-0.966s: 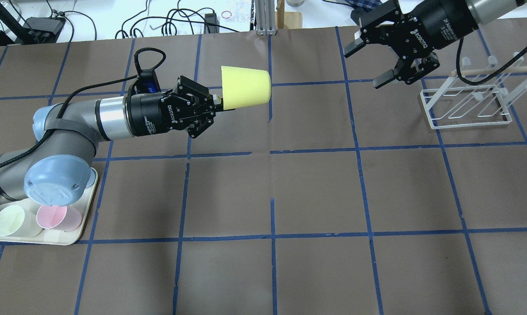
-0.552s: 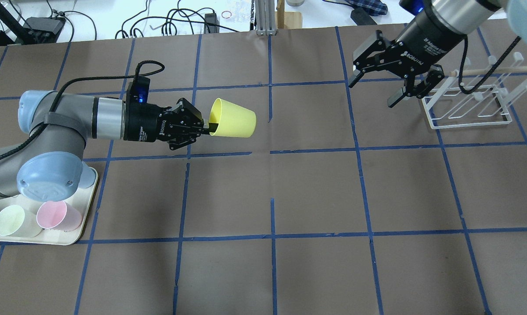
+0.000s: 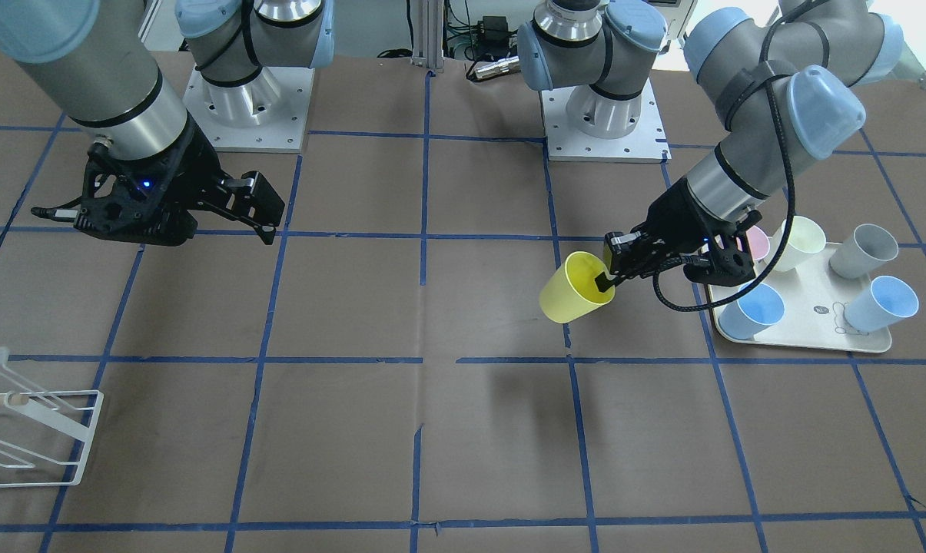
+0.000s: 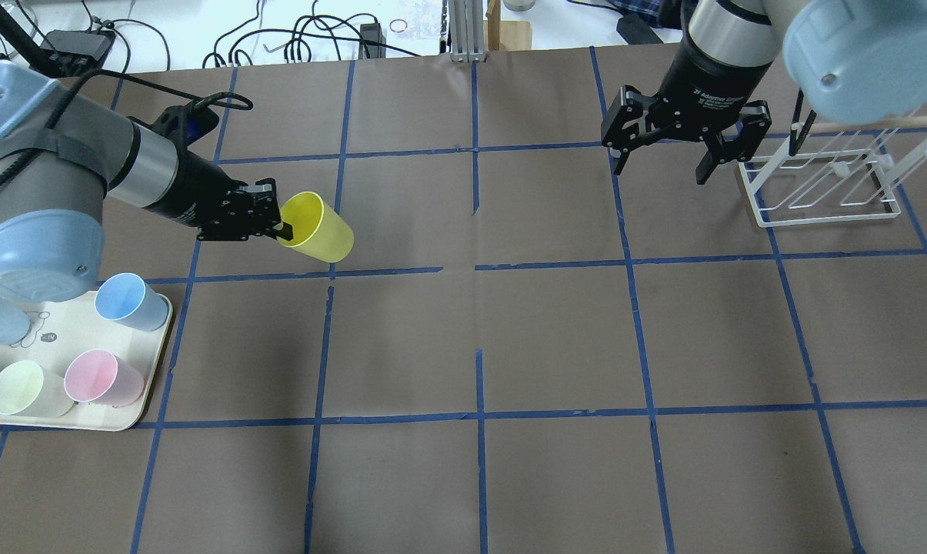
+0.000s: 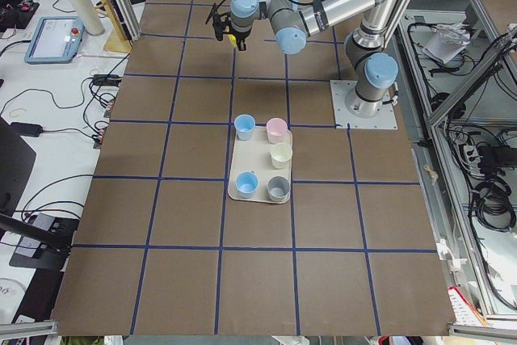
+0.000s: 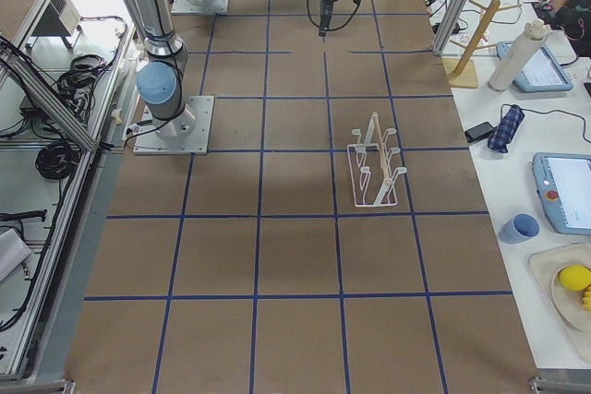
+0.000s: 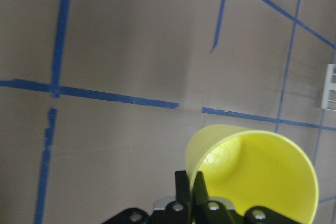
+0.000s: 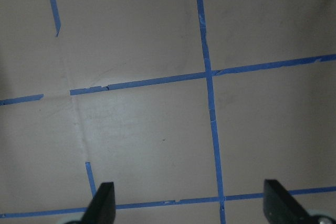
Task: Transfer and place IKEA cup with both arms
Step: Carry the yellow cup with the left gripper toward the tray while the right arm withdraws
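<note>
Overhead exterior shows, over the brown paper counter (image 4: 555, 338) gridded in blue tape, the silver-grey left arm (image 4: 63, 169), a white wire rack (image 4: 828, 221), the black two-finger right tool (image 4: 659, 169) spread wide and empty beside that rack, and the black left tool (image 4: 285, 229) clamped on the rim of the bright yellow tapered plastic cup (image 4: 325, 231), tilted in mid-air over the counter's left half.

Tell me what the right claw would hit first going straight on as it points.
The right claw points down: it would likely meet the bare brown table first, near a blue tape crossing. The white rack stands aside.
</note>
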You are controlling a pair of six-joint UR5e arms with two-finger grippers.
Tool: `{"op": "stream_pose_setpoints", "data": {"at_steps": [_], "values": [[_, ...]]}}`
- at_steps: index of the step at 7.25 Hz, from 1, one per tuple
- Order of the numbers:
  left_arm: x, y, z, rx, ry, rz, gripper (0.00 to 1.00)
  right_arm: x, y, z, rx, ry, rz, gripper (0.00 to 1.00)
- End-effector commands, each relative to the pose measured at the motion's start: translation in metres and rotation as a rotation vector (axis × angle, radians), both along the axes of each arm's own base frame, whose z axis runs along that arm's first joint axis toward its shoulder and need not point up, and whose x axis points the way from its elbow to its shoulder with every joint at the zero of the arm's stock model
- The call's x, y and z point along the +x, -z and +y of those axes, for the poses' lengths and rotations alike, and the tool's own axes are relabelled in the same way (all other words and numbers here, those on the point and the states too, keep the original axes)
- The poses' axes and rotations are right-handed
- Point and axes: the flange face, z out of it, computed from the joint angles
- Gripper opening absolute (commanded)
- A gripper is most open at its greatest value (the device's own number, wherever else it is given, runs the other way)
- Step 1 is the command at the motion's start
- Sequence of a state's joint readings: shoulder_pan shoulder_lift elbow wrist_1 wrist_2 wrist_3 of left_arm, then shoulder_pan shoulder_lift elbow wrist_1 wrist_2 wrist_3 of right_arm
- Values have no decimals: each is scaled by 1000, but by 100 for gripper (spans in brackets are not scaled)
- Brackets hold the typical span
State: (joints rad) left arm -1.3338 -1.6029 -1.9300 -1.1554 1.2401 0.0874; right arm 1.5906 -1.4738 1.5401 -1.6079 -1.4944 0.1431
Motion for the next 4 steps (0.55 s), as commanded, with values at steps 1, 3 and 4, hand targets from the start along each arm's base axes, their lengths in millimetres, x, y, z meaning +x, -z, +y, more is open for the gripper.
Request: {"op": "stream_pose_setpoints", "data": {"at_steps": [1, 3, 4], "values": [[48, -28, -4, -13, 108, -274, 0, 3, 1, 0, -14, -19, 22, 100], [133, -61, -9, 28, 158, -296, 0, 1, 2, -1, -18, -15, 16, 100], [174, -62, -2, 44, 189, -277, 0, 1, 2, -3, -29, -13, 19, 100]]}}
